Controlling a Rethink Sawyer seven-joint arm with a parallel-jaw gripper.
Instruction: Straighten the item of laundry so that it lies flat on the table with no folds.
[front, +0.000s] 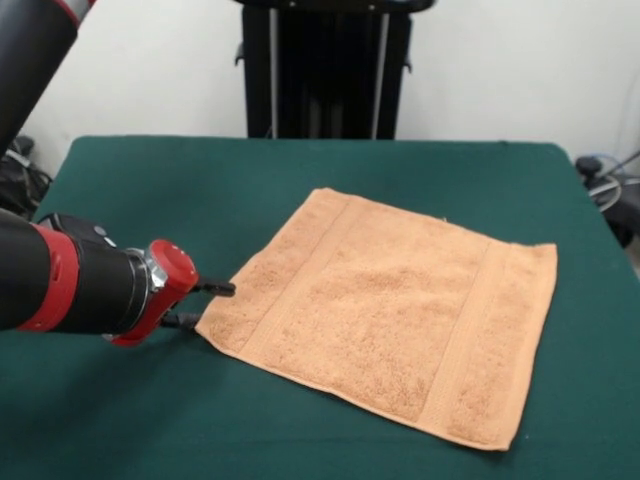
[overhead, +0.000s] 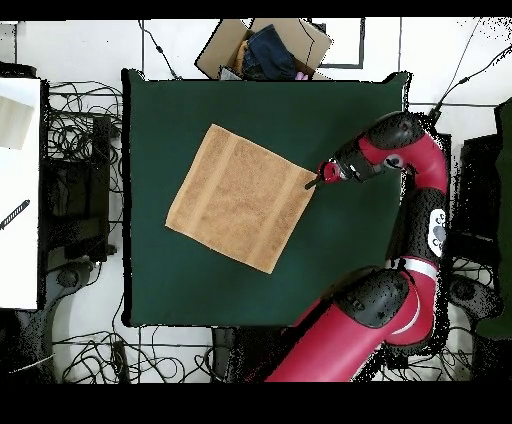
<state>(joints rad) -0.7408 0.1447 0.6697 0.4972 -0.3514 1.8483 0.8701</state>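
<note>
- Towel (front: 385, 315), one; peach-orange terry, two flat woven bands near opposite hems; spread flat, set slightly turned on the table (front: 300, 170); no folds visible; no label or writing legible
- Gripper (front: 205, 305), one; two dark fingers, one above the other, slightly apart, at the towel's corner nearest the arm; whether they pinch the cloth or merely touch it, cannot tell
- Table, one; dark green cloth cover
- Cardboard box (overhead: 262, 45), one; beyond the table's edge; dark cloth inside

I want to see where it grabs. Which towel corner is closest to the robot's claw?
The towel's left corner in the front view; the end effector sits right beside it.
</note>
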